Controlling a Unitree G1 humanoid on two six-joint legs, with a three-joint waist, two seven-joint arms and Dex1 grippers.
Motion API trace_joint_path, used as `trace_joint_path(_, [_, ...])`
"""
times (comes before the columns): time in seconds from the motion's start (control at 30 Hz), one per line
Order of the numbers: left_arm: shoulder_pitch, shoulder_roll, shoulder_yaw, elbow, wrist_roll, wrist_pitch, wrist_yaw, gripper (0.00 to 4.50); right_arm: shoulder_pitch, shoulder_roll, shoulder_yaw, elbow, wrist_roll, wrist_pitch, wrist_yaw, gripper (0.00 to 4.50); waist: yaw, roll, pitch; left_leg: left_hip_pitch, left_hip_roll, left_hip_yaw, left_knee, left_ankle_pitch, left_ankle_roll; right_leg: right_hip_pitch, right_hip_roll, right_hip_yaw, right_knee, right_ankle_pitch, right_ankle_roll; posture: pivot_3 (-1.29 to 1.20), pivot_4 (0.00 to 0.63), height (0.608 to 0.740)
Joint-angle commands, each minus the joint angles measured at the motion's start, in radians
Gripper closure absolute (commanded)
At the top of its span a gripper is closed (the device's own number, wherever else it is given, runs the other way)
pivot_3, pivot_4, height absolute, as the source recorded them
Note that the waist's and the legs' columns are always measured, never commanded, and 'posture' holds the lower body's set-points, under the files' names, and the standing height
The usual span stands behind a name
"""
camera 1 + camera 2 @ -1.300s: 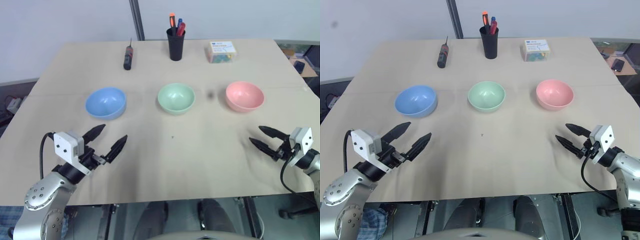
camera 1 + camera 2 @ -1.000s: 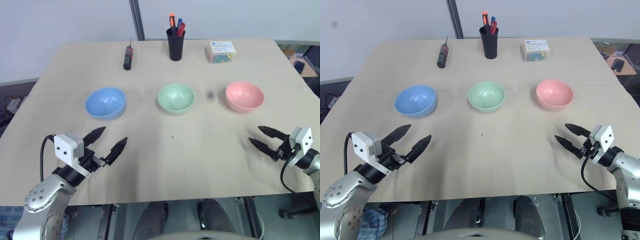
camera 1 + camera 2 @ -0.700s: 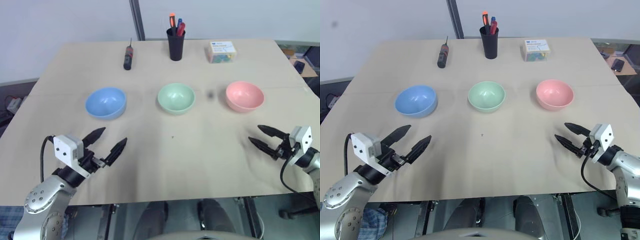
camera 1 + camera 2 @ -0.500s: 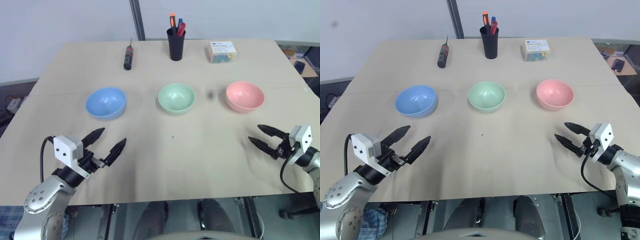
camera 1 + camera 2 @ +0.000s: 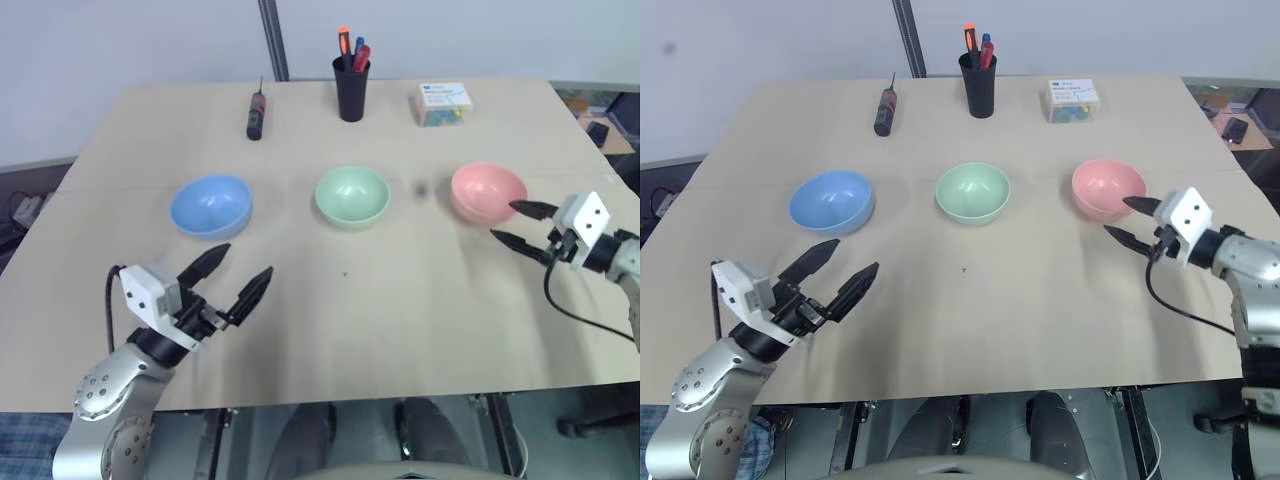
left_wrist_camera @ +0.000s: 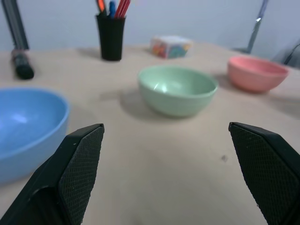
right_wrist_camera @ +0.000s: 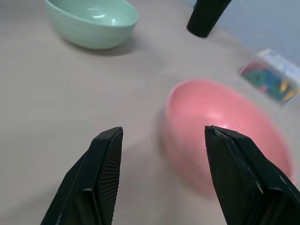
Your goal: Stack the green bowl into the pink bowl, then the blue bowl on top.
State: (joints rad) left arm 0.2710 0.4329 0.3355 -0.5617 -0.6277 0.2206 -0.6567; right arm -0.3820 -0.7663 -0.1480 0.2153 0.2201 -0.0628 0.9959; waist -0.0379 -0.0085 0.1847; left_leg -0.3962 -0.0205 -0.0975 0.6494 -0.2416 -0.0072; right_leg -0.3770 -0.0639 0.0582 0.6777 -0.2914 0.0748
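Three bowls stand in a row across the table: the blue bowl (image 5: 211, 205) on the left, the green bowl (image 5: 352, 196) in the middle, the pink bowl (image 5: 487, 192) on the right. All three are upright and hold nothing. My left gripper (image 5: 235, 275) hovers open over the near left of the table, short of the blue bowl. My right gripper (image 5: 518, 224) is open right beside the pink bowl's near right rim, one fingertip over its edge. In the right wrist view the pink bowl (image 7: 225, 129) lies just ahead between the fingers (image 7: 103, 178).
At the table's far edge stand a black cup of pens (image 5: 351, 82), a black screwdriver (image 5: 256, 112) and a small clear box of coloured bits (image 5: 442, 104). A small dark spot (image 5: 421, 188) marks the table in front of the green bowl.
My right gripper has risen and moved forward from the near right edge to the pink bowl's rim. My left gripper has shifted slightly up and to the right. The bowls have not moved.
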Motion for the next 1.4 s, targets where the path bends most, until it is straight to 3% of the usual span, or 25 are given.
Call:
trace_joint_path(0.03, [-0.011, 0.015, -0.036, -0.064, -0.008, 0.004, -0.004, 0.00, -0.157, -0.006, 0.093, 0.103, -0.082, 0.014, 0.017, 1.61, 0.002, 0.000, 0.000, 0.000, 0.000, 0.000, 0.000, 0.000, 0.000, 0.000, 0.000, 0.000, 0.000, 0.000, 0.000, 0.00, 0.150, 0.740])
trace_joint_path(0.2, [-0.051, 0.038, -0.082, -0.083, -0.006, 0.020, -0.010, 0.00, -0.403, 0.048, 0.221, 0.390, -0.223, 0.004, -0.007, 1.61, -0.007, 0.000, 0.000, 0.000, -0.002, 0.002, 0.000, 0.000, 0.000, -0.001, 0.000, 0.002, 0.000, 0.000, 0.000, 0.00, 0.150, 0.740])
trace_joint_path(0.4, [-0.093, 0.078, -0.098, -0.126, -0.030, 0.067, 0.013, 0.00, -0.560, 0.089, 0.309, 0.632, -0.318, -0.061, 0.021, 1.61, 0.001, 0.000, 0.000, -0.002, -0.002, 0.000, -0.001, 0.000, 0.000, -0.002, 0.000, 0.000, -0.002, 0.000, 0.000, 0.00, 0.150, 0.740])
trace_joint_path(0.5, [-0.102, 0.102, -0.098, -0.150, -0.048, 0.098, 0.013, 0.00, -0.591, 0.099, 0.327, 0.694, -0.340, -0.080, 0.034, 2.27, -0.001, 0.000, 0.000, -0.004, -0.002, 0.000, -0.001, 0.000, 0.000, -0.002, -0.001, 0.000, -0.004, 0.000, 0.000, 0.00, 0.150, 0.740])
trace_joint_path(0.67, [-0.122, 0.122, -0.097, -0.164, -0.056, 0.129, 0.034, 0.00, -0.605, 0.105, 0.323, 0.732, -0.342, -0.109, 0.047, 4.39, -0.004, 0.000, 0.000, -0.003, -0.002, 0.000, -0.002, 0.000, 0.000, -0.002, 0.000, 0.000, -0.004, 0.000, 0.000, 0.00, 0.150, 0.740])
trace_joint_path(1.0, [-0.147, 0.135, -0.095, -0.154, -0.073, 0.145, 0.032, 0.00, -0.633, 0.096, 0.289, 0.731, -0.324, -0.129, 0.015, 4.46, -0.004, 0.001, 0.001, -0.002, -0.002, 0.001, -0.001, 0.000, 0.000, -0.002, 0.000, 0.001, -0.001, 0.000, 0.000, 0.00, 0.150, 0.740])
trace_joint_path(1.13, [-0.127, 0.134, -0.093, -0.140, -0.067, 0.129, 0.009, 0.00, -0.640, 0.081, 0.268, 0.695, -0.286, -0.102, 0.073, 3.28, -0.006, 0.001, 0.001, -0.002, -0.002, 0.001, -0.001, 0.000, 0.000, -0.003, 0.000, 0.002, -0.001, 0.000, 0.000, 0.00, 0.150, 0.740])
trace_joint_path(1.37, [-0.104, 0.122, -0.094, -0.127, -0.058, 0.104, -0.012, 0.00, -0.625, 0.035, 0.227, 0.528, -0.233, 0.036, 0.109, 0.25, -0.002, 0.001, 0.001, -0.002, -0.001, 0.001, -0.001, 0.000, 0.000, -0.002, 0.000, 0.001, -0.002, 0.000, 0.000, 0.00, 0.150, 0.740])
trace_joint_path(1.4, [-0.101, 0.121, -0.094, -0.125, -0.057, 0.100, -0.015, 0.00, -0.615, 0.029, 0.225, 0.487, -0.215, 0.084, 0.136, 0.08, -0.002, 0.001, 0.001, -0.002, -0.001, 0.001, -0.001, 0.000, 0.000, -0.002, 0.000, 0.001, -0.002, 0.000, 0.000, 0.00, 0.150, 0.740])
